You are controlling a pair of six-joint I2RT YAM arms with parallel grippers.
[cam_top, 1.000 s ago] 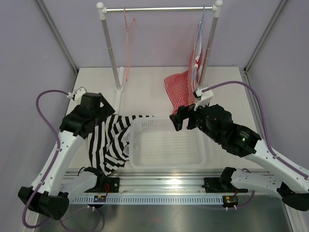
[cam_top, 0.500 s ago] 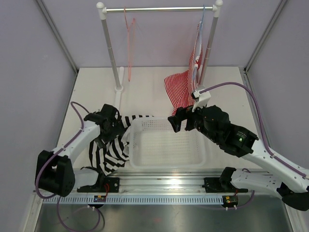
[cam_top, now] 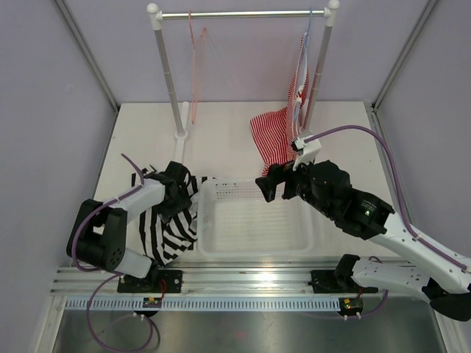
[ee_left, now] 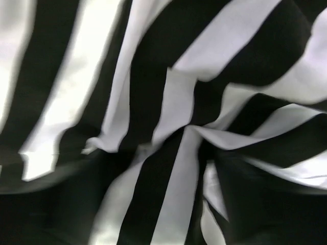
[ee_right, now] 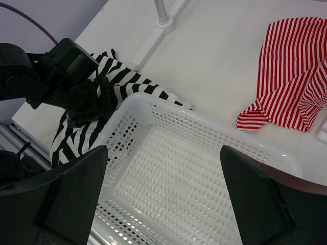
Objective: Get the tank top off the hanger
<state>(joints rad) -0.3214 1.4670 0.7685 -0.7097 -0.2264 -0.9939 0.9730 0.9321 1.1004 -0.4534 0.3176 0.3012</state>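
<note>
The black-and-white striped tank top (cam_top: 165, 229) lies crumpled on the table left of the basket, one edge against the basket's left rim; it is off the hanger. The pink hanger (cam_top: 196, 59) hangs bare on the rail at the back left. My left gripper (cam_top: 180, 197) is pressed down into the tank top (ee_right: 76, 140); its wrist view is filled with striped cloth (ee_left: 179, 127) and the fingers are hidden. My right gripper (cam_top: 271, 185) hovers open above the basket's far edge, with nothing between its fingers (ee_right: 76, 194).
A white perforated basket (cam_top: 254, 251) sits at the table's near middle. A red-and-white striped top (cam_top: 271, 136) hangs from a pale blue hanger (cam_top: 305, 51) at the rail's right end, trailing onto the table. The rail (cam_top: 243, 13) stands on two posts.
My left arm has folded down and inward, bringing its gripper from above the tank top down into the cloth beside the basket. The right arm has barely moved.
</note>
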